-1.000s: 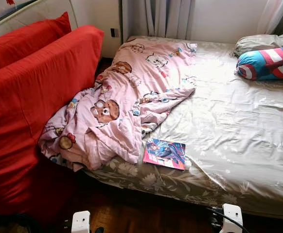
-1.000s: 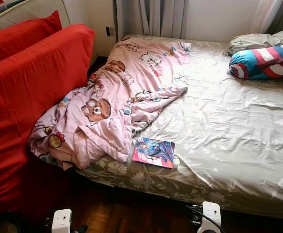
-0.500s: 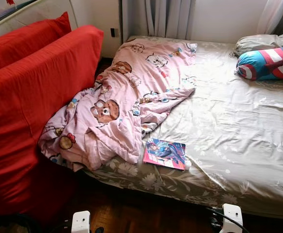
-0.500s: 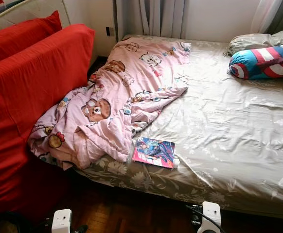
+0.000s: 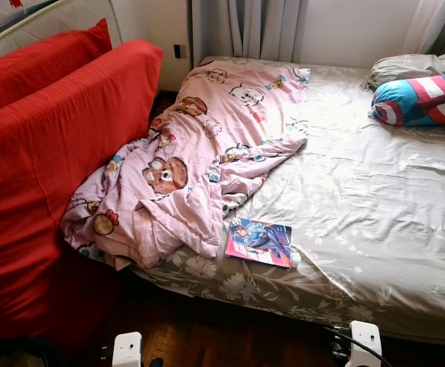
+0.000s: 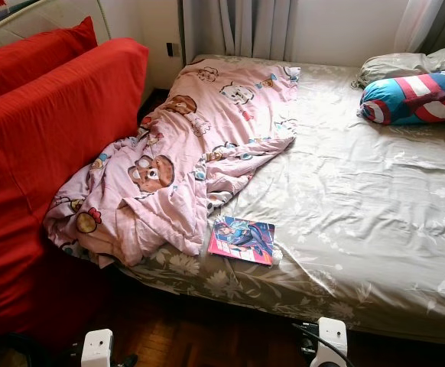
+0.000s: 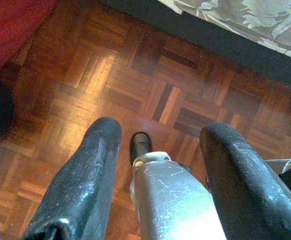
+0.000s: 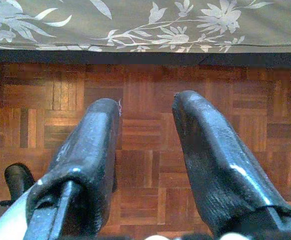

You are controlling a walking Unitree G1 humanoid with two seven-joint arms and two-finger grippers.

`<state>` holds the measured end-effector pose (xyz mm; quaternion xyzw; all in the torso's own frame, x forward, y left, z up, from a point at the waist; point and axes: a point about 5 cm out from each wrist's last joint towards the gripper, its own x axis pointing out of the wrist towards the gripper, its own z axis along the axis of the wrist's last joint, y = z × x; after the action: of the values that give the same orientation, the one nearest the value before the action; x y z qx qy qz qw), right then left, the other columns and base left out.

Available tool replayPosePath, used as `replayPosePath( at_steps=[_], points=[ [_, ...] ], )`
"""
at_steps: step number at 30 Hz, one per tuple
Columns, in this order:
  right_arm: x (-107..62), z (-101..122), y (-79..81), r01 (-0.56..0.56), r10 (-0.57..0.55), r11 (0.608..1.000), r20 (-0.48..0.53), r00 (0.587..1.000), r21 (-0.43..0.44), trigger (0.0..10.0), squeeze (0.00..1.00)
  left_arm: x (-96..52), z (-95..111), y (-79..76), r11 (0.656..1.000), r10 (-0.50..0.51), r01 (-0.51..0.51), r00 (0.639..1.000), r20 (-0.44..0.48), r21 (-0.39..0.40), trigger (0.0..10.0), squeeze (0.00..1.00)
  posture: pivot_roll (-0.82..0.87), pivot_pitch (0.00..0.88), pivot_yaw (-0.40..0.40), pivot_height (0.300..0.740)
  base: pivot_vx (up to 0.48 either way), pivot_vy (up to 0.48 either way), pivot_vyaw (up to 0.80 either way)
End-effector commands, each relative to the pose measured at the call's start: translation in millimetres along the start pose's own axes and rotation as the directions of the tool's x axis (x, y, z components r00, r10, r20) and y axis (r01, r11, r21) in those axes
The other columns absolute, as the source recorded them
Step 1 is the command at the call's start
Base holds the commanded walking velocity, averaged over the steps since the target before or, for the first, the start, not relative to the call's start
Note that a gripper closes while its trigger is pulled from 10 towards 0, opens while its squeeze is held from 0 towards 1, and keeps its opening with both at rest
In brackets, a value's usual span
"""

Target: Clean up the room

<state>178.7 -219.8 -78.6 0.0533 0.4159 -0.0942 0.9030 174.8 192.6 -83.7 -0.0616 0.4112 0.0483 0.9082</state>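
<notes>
Barely shifted since a second earlier: book, blanket and both arms kept their places.

Lay flat near the front edge of the bed (image 5: 375, 252): book (image 5: 258, 241), just beside the crumpled pink blanket (image 5: 199, 164), long axis running along that edge. Hung low over the parquet floor (image 8: 150, 115), below and in front of the bed: left gripper (image 7: 158, 155) and right gripper (image 8: 145, 130), fingers of each spread and holding nothing. Judged roughly midway between the two arms, slightly nearer the right; needs lifting up and forward.
</notes>
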Motion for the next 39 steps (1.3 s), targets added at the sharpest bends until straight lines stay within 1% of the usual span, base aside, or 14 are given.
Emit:
replayPosePath(
  at_steps=[1, 39],
  points=[
    [6.7, 29.0, -7.3, -0.043, 0.042, 0.998, -0.018, 0.999, -0.044, 10.0, 0.00, -2.1, 6.2, 34.9, 0.988, 0.142, -0.145, 0.989, -0.048, -0.055, 10.0, 0.00, 0.00, 0.000, -0.014, 0.740, 0.000, 0.000, 0.00],
    [6.6, 28.7, -7.5, -0.043, 0.042, 0.998, -0.020, 0.999, -0.044, 10.0, 0.00, -2.1, 6.0, 34.8, 0.989, 0.140, -0.142, 0.989, -0.049, -0.050, 10.0, 0.00, 0.01, 0.000, -0.016, 0.740, 0.000, 0.000, 0.00]
  ],
)
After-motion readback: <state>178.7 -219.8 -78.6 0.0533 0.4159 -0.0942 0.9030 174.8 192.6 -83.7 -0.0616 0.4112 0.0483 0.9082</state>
